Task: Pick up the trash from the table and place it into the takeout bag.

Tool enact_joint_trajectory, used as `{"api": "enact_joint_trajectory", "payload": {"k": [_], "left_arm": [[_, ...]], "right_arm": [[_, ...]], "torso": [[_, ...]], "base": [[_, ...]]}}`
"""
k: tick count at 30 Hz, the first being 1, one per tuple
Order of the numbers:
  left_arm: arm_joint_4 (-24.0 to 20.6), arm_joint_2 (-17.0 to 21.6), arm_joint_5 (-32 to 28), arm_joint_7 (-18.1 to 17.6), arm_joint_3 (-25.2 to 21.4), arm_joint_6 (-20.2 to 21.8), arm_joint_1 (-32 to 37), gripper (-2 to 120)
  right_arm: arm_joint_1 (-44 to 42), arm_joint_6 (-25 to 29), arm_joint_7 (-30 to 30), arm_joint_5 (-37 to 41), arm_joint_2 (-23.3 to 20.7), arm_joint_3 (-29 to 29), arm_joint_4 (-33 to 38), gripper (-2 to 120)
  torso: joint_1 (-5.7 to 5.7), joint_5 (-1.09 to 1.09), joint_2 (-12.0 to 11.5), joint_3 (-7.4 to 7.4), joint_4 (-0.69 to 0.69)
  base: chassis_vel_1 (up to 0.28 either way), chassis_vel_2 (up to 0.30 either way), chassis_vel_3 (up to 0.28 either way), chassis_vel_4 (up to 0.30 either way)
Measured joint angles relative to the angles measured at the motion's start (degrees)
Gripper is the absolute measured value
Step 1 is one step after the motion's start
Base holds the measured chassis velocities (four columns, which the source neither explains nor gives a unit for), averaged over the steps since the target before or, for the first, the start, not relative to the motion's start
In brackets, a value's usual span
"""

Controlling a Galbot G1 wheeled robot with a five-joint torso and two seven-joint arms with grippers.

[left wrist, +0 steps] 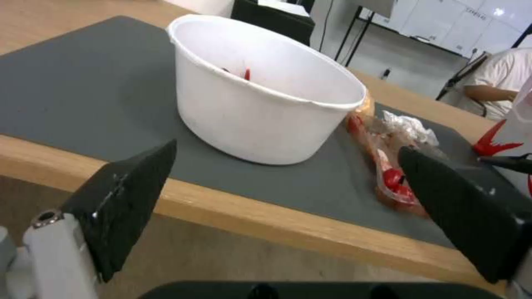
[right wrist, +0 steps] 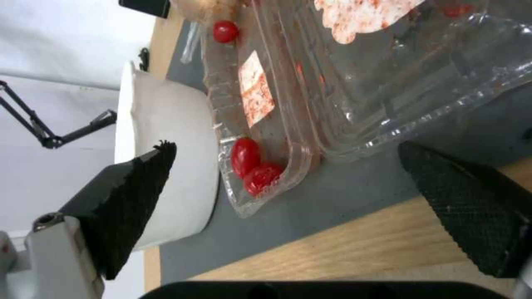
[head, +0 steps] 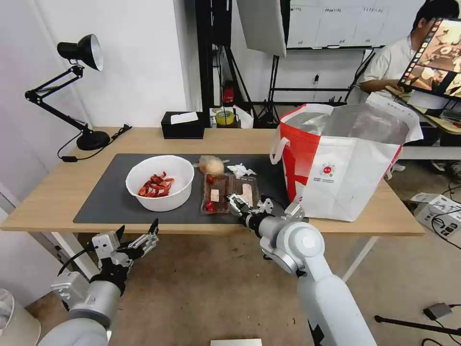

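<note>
Four pieces of trash lie on the worktop (head: pixel 57 202) mat beside the takeout bag (head: pixel 345 163). Crayfish-shell bowl (head: pixel 160 182): stiff, light, best taken by its rim. Clamshell tray (right wrist: pixel 355 83): thin, springy, slippery; pinch its near edge, just ahead of the right gripper (head: pixel 249 205), jaws open. Left gripper (head: pixel 137 242) waits in front of the edge, jaws open.

White bowl (head: pixel 160 189) of red shells (head: pixel 156 186), dark grey mat (head: pixel 103 194), white-and-red takeout bag (head: pixel 342 166).
</note>
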Motion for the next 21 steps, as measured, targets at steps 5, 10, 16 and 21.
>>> {"api": "enact_joint_trajectory", "payload": {"k": [5,10,16,21], "left_arm": [[-0.1,-0.1,0.0,0.0,0.0,0.0,0.0,100],[-0.1,-0.1,0.0,0.0,-0.1,0.0,0.1,100],[-0.2,-0.1,0.0,0.0,-0.1,0.0,0.1,100],[-0.2,-0.2,0.0,0.0,-0.1,-0.1,0.1,100]], "right_arm": [[0.1,0.0,0.2,0.0,-0.2,0.4,0.2,100],[0.1,0.0,0.2,0.0,-0.3,0.5,0.3,100],[0.2,0.0,0.2,0.0,-0.3,0.6,0.4,100],[0.4,0.0,-0.3,-0.3,-0.3,0.6,0.2,100]], "torso": [[0.01,0.00,0.0,0.00,0.00],[0.01,0.00,0.0,0.00,-0.01],[0.01,0.00,0.0,0.00,-0.02],[0.01,0.00,0.0,-0.01,-0.02]], "base": [[0.000,0.000,0.000,0.000],[0.000,0.000,0.000,0.000],[0.000,0.000,0.000,0.000],[0.000,0.000,0.000,0.000]]}}
